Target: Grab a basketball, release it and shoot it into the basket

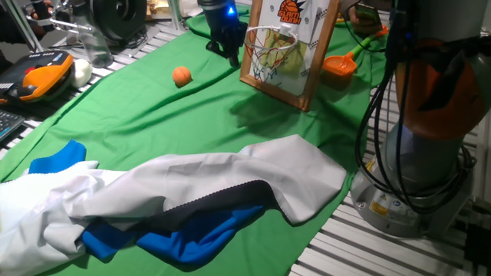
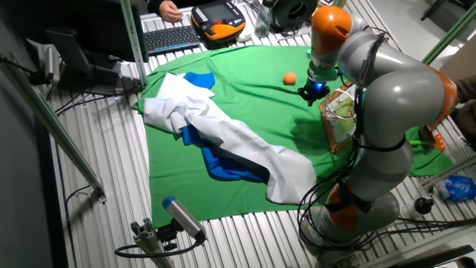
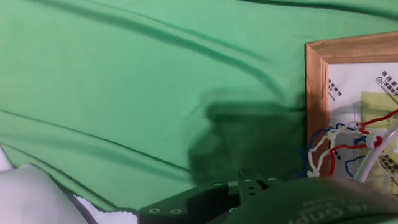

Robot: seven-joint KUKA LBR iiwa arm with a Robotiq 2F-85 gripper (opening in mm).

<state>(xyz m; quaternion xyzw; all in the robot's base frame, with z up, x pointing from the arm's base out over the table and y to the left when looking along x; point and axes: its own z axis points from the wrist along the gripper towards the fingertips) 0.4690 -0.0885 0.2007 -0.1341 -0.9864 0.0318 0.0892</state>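
Observation:
The basketball [image 1: 181, 75] is a tiny orange ball lying on the green cloth, left of the basket; it also shows in the other fixed view [image 2: 290, 77]. The basket has a white rim with a red, blue and white net [image 1: 267, 47] on a wood-framed backboard [image 1: 307, 57] that stands tilted on the cloth. My gripper [image 1: 232, 55] hangs well above the cloth just left of the rim, apart from the ball and holding nothing. Its jaws are dark and I cannot tell their state. The hand view shows the backboard frame [image 3: 316, 106] and net strings [image 3: 323, 155] at right, with no ball.
A white and blue garment [image 1: 192, 192] lies across the near cloth. An orange plastic scoop [image 1: 340, 65] sits behind the backboard. The arm's base [image 1: 414, 176] stands at right. A teach pendant [image 1: 38, 77] and a keyboard are at the left edge.

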